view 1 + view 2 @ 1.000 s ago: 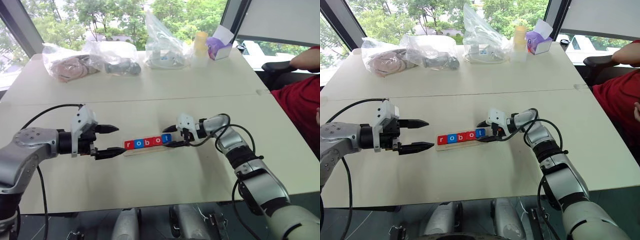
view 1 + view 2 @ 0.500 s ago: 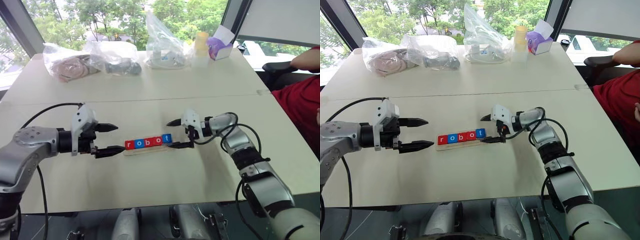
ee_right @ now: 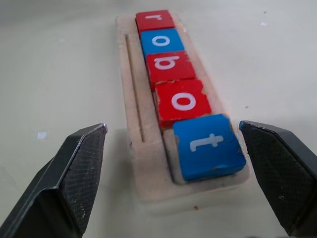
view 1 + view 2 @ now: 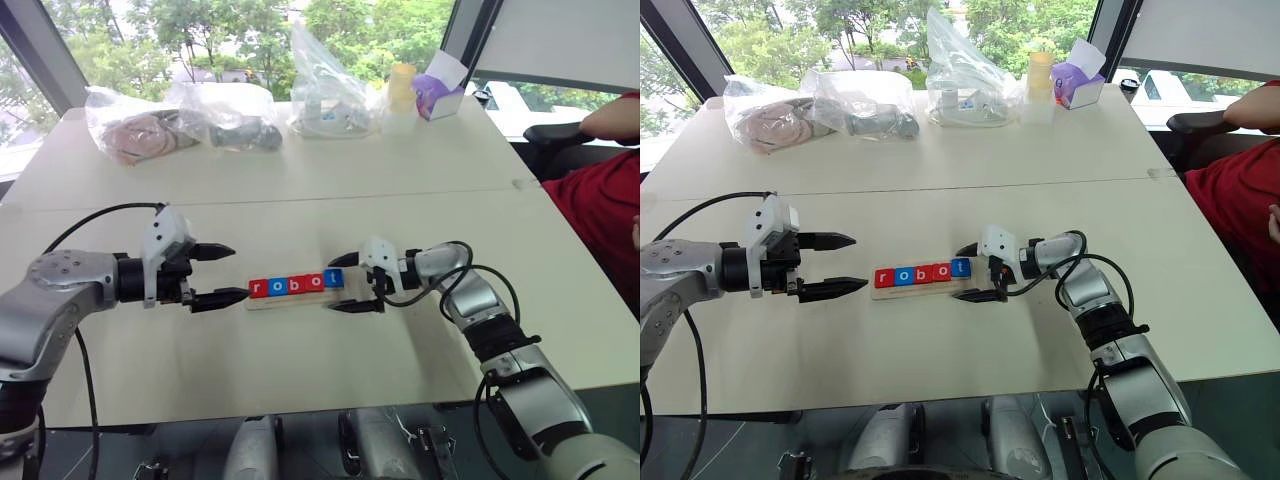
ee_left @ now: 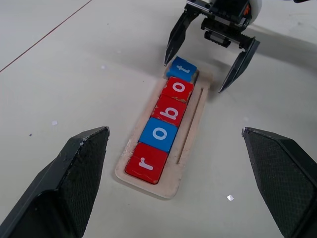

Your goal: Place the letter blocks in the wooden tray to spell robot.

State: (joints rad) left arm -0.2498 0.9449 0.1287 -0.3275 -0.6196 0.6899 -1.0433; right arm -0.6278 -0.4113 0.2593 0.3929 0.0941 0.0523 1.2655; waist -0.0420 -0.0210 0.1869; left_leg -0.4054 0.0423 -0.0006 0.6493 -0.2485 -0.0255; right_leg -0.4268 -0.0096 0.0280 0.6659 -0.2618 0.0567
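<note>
The letter blocks [image 4: 296, 284] spell robot in the wooden tray [image 5: 189, 130], lying between the left tool [image 4: 222, 274] and right tool [image 4: 352, 283], both spread open, gripping nothing.

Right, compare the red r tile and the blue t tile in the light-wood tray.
The red square r tile sits at the tray's end by the left gripper; the blue square t tile sits at the end by the right gripper. The r tile lies flat in the light-wood tray, the t tile askew on its rim, both bearing white lowercase letters.
</note>
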